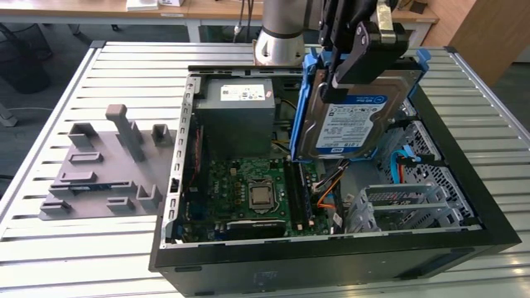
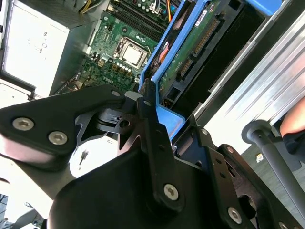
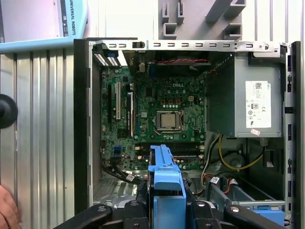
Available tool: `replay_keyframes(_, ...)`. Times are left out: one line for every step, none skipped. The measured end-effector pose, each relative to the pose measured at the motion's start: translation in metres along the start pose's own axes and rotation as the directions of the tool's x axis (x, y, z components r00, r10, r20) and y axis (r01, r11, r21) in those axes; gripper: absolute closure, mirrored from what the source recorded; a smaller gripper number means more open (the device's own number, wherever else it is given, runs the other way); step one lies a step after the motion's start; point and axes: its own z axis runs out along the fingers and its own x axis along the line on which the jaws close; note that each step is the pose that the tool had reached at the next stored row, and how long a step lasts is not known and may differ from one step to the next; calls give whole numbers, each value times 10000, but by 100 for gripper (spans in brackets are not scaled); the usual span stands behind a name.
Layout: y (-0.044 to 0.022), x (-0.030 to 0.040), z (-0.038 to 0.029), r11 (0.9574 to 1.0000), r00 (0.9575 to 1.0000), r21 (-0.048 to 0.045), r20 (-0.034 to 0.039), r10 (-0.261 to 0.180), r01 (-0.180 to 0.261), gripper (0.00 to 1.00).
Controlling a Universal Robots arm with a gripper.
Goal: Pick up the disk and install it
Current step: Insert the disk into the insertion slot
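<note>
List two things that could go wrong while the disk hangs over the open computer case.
1. The end effector holds the disk near its top edge, so it might slip and drop onto the motherboard.
2. Orange cables lie below it and could snag or get pinched.

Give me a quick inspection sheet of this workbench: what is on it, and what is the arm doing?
Surface: slatted metal table, bearing an open computer case.
Job's things: disk in its blue carrier, held on edge over the open case, not yet seated.
Clutter: grey fixture plate with upright blocks, on the exterior view's left of the case.
Grippers: gripper, jaws shut on the disk's upper part.
Cables: orange cables and a blue cable inside the case.
Surroundings: wooden desks behind; a person's hand near the table.
</note>
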Motion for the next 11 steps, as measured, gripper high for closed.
replay_keyframes(0, 0, 0, 10000, 10000, 0, 0, 4, -4, 64)
replay_keyframes(0, 1, 0, 10000, 10000, 0, 0, 8, -8, 64)
replay_keyframes(-1, 1, 0, 10000, 10000, 0, 1, 13, -13, 64)
replay_keyframes(-2, 1, 0, 10000, 10000, 1, 1, 16, -16, 64)
replay_keyframes(-5, 1, 0, 10000, 10000, 1, 1, 17, -17, 64)
replay_keyframes(-8, 1, 0, 10000, 10000, 0, 1, 18, -18, 64)
replay_keyframes(-11, 1, 0, 10000, 10000, 1, 1, 19, -19, 64)
replay_keyframes(-14, 1, 1, 10000, 10000, 1, 2, 21, -21, 64)
replay_keyframes(-16, 1, 1, 10000, 10000, 1, 2, 23, -23, 64)
replay_keyframes(-18, 0, 0, 10000, 10000, 1, 1, 24, -24, 64)
replay_keyframes(-21, 1, 0, 10000, 10000, 1, 1, 25, -25, 64)
